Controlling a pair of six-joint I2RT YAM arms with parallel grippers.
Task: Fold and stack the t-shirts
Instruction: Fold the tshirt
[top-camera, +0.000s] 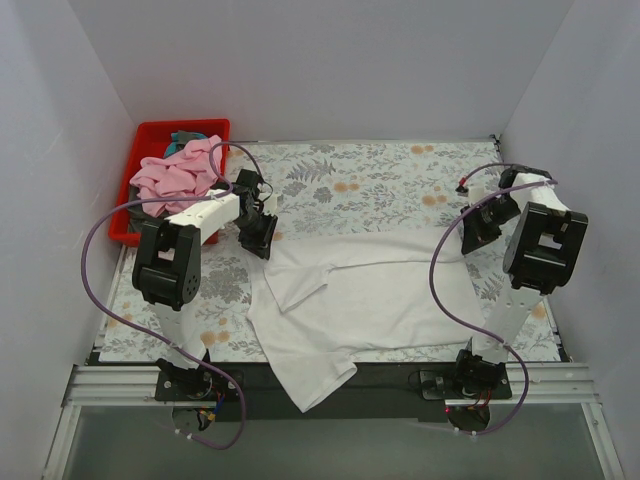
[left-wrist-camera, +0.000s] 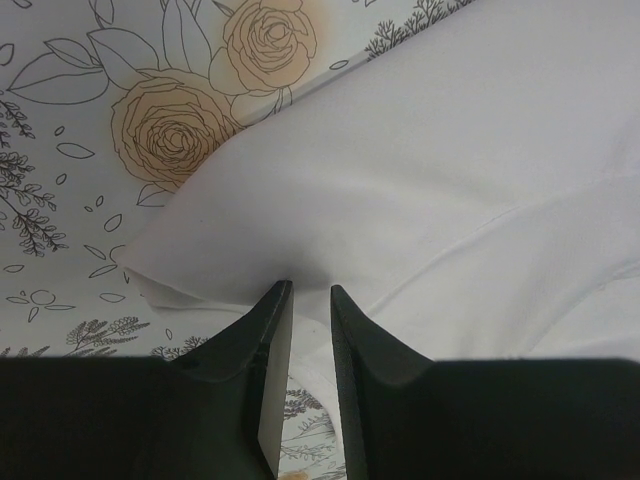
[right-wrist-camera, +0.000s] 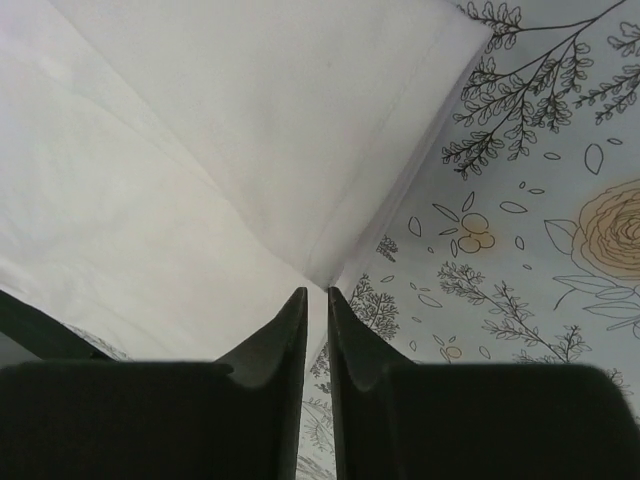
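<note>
Done so far: nothing is lying folded or stacked yet; I am judging the first fold as only beginning.
In hand: the large plain white cotton t-shirt (top-camera: 360, 290) is lying spread on the flower-printed tabletop (top-camera: 380, 175), with one part hanging over the near edge.
Left tool (left-wrist-camera: 310, 288): its fingers are nearly together and are not yet pinching the far-left edge of this shirt.
Right tool (right-wrist-camera: 317, 292): its fingers are also nearly together and are clamping a doubled corner of the same shirt on the right side.
Still waiting: the crumpled pink cotton t-shirt (top-camera: 180, 172) and a teal piece of cloth (top-camera: 185, 137) are sitting in the red plastic bin (top-camera: 150, 135) at the far left.
Count, white shirts: one.
Count, pink shirts: one heap; whether it is hiding more, I cannot tell.
Count, teal: one small part is showing.
Count, grey: none is showing.
Count, bins: one.
Left to do: folding all the shirts, then stacking them.
</note>
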